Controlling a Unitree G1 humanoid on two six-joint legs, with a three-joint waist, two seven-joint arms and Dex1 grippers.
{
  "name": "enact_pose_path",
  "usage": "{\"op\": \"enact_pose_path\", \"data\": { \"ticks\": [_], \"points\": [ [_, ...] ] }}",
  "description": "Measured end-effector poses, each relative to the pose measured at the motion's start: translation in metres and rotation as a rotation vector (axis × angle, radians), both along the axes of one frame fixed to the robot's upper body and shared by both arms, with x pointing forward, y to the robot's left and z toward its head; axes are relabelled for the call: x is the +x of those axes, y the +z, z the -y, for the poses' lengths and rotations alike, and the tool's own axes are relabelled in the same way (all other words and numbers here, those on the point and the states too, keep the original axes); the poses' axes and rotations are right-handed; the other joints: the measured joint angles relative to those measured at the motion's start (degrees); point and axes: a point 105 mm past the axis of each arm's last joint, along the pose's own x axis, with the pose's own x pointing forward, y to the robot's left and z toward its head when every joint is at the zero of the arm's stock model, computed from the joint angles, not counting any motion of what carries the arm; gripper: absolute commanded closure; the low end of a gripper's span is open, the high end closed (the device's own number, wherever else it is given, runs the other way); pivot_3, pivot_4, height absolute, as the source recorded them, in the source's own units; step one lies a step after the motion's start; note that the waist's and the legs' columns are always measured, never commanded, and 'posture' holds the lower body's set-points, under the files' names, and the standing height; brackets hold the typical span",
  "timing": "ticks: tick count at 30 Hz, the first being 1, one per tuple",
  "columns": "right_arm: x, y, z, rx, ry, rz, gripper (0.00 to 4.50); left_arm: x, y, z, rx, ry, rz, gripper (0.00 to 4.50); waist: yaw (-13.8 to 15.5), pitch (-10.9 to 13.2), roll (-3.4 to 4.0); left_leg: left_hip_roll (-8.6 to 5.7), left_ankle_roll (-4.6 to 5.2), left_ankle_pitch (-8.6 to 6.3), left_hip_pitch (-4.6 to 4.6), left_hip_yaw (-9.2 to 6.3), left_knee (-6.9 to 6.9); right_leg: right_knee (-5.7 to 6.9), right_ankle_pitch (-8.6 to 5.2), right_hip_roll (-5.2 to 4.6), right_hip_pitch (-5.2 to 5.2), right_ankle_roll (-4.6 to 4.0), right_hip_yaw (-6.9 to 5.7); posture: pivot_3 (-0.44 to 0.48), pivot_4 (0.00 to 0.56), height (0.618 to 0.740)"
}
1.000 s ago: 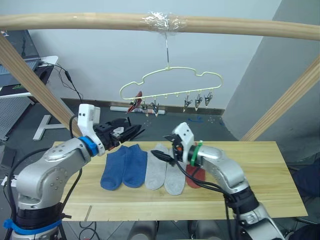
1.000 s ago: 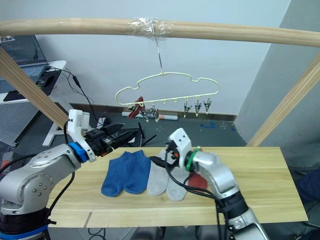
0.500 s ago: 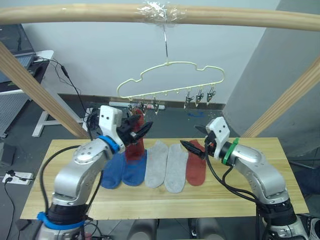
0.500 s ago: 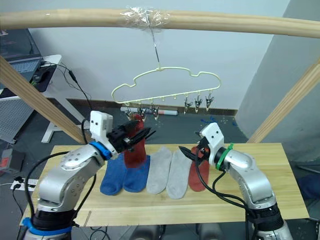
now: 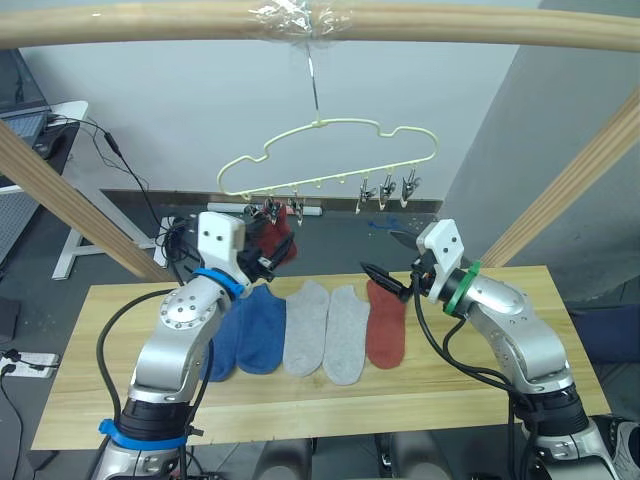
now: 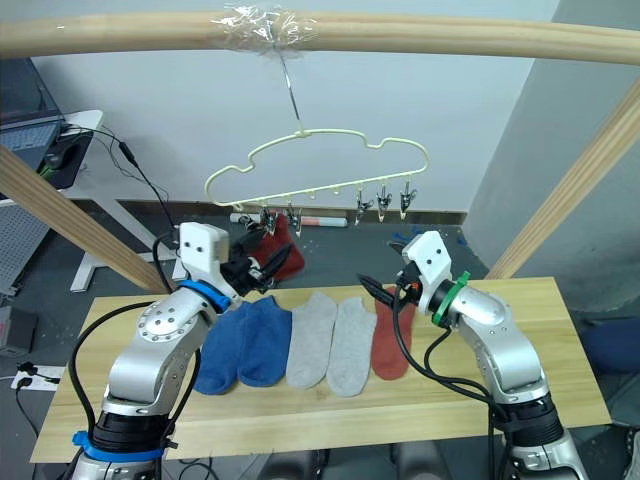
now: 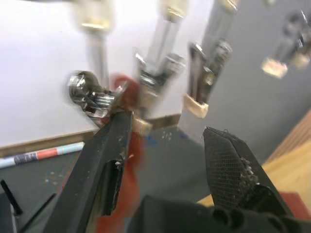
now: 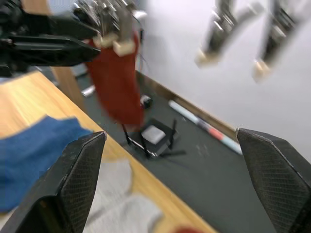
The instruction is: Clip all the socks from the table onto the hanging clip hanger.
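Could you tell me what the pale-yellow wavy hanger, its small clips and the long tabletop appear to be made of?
The pale-yellow wavy hanger looks like thin coated wire, smooth and evenly coloured. Its small clips seem to be bare metal, judging by their grey shine. The long tabletop appears to be light wood planks with visible grain and seams, matt finished.

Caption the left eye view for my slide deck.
One red sock hangs clipped on the hanger; five socks remain on the table.
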Motion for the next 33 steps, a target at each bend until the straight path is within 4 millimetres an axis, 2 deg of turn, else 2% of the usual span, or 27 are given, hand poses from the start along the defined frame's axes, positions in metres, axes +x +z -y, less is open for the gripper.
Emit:
{"op": "enact_pose_path", "data": {
  "ticks": [5, 9, 15, 20, 33],
  "points": [
    [0.001, 0.018, -0.01, 0.03, 0.061, 0.034, 0.0, -0.002, 0.004, -0.001, -0.05, -0.004, 0.01, 1.9, 0.98, 0.19, -0.07, -0.03, 0.0, 0.0, -0.06, -0.12, 0.01, -0.04, 0.0, -0.01, 0.0, 0.0, -0.08, 0.185, 0.266, 0.74],
    [-0.006, 0.019, -0.009, 0.013, 0.121, 0.033, 0.0, -0.003, 0.006, 0.007, -0.078, -0.027, 0.028, 1.9, 1.86, 0.19, -0.08, -0.04, -0.01, 0.0, -0.08, -0.12, 0.02, -0.06, 0.0, -0.02, -0.01, 0.0, -0.09, 0.158, 0.262, 0.74],
    [-0.017, 0.031, -0.012, 0.019, 0.192, 0.078, 0.0, 0.001, 0.014, 0.019, -0.071, -0.085, 0.071, 1.9, 1.81, 0.19, -0.08, -0.03, -0.02, 0.01, -0.08, -0.11, 0.03, -0.03, 0.0, -0.01, -0.01, -0.01, -0.1, 0.12, 0.26, 0.74],
    [-0.018, 0.046, -0.012, 0.038, 0.202, 0.13, 0.0, 0.004, 0.011, 0.025, -0.068, -0.116, 0.064, 1.9, 1.39, 0.2, -0.09, -0.03, -0.02, 0.01, -0.09, -0.11, 0.03, -0.04, 0.01, -0.01, -0.02, -0.01, -0.11, 0.104, 0.255, 0.74],
    [-0.019, 0.053, -0.014, 0.065, 0.209, 0.14, 0.0, 0.016, 0.016, 0.026, -0.05, -0.058, 0.12, 1.9, 0.3, 0.2, -0.09, -0.04, -0.03, 0.02, -0.09, -0.12, 0.05, -0.02, 0.01, -0.02, -0.01, -0.01, -0.13, 0.099, 0.253, 0.74]
  ]
}}
